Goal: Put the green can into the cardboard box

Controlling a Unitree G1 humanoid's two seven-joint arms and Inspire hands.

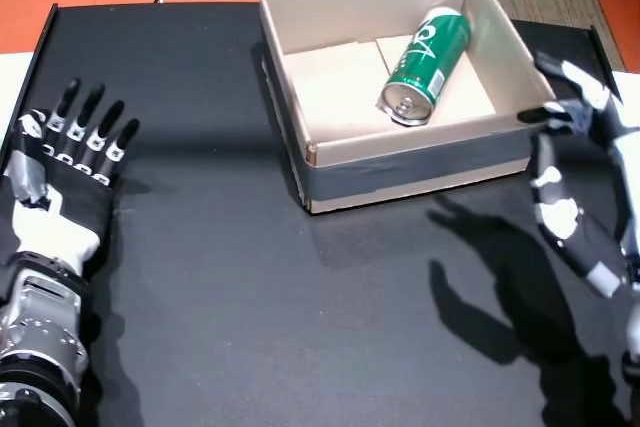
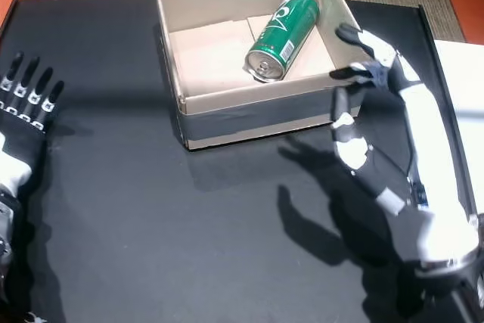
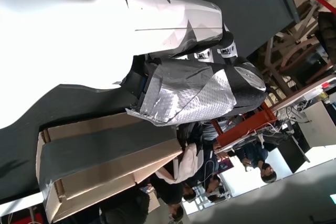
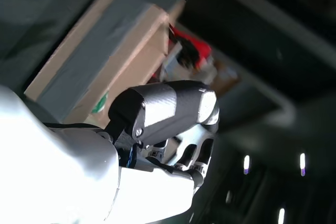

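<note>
— What are the fingers doing?

— I see my right hand with its fingers spread and curled loosely, holding nothing, raised just beside the right wall of the box. My left hand lies flat on the worktop, palm up, fingers straight and slightly fanned, also holding nothing. Silver tape wraps its thumb in the left wrist view.

— And the can?

— The green can lies on its side inside the cardboard box, tilted diagonally, its shiny metal end toward me and its body near the right wall. It shows in both head views.

— The box itself?

— Open-topped, rectangular, pale brown inside, with a broad band of grey tape round the outer wall. It sits on the matte black worktop, well apart from my left hand.
</note>
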